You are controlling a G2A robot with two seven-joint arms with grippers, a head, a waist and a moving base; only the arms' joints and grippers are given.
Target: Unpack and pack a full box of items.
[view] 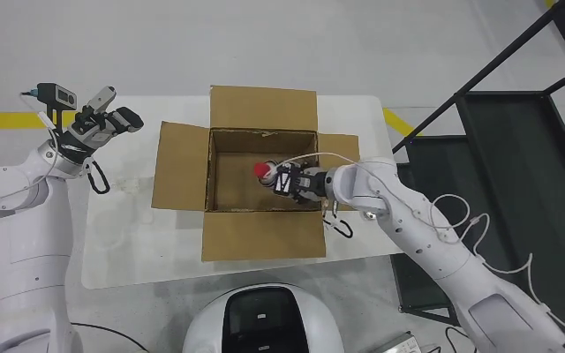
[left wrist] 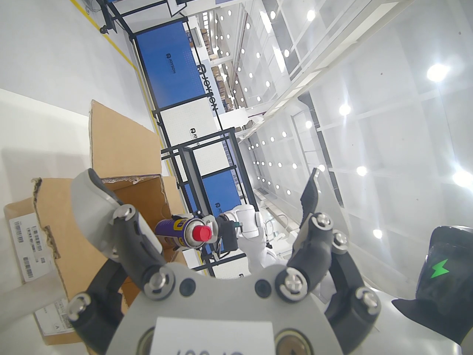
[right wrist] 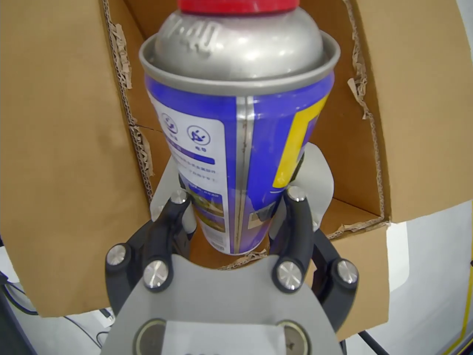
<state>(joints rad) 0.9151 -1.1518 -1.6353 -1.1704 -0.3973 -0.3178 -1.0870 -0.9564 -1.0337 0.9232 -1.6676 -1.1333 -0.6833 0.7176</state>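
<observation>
An open cardboard box (view: 181, 166) sits on the white table, its four flaps folded outward. My right gripper (view: 284, 183) is over the box's right half, shut on a blue and yellow spray can (right wrist: 240, 131) with a red cap (view: 263, 169). The can is tilted steeply, cap pointing up and to the box's middle, and shows above the box rim (left wrist: 140, 181) as the can (left wrist: 181, 231) in the left wrist view. My left gripper (view: 119, 113) is held up at the table's far left corner, away from the box. Its fingers (left wrist: 92, 201) stand wide apart with nothing between them.
The white table (view: 132, 247) reaches past the box on the left and front. A dark metal rack (view: 494, 141) stands to the right of the table. Yellow floor tape (view: 22, 118) runs behind the left arm.
</observation>
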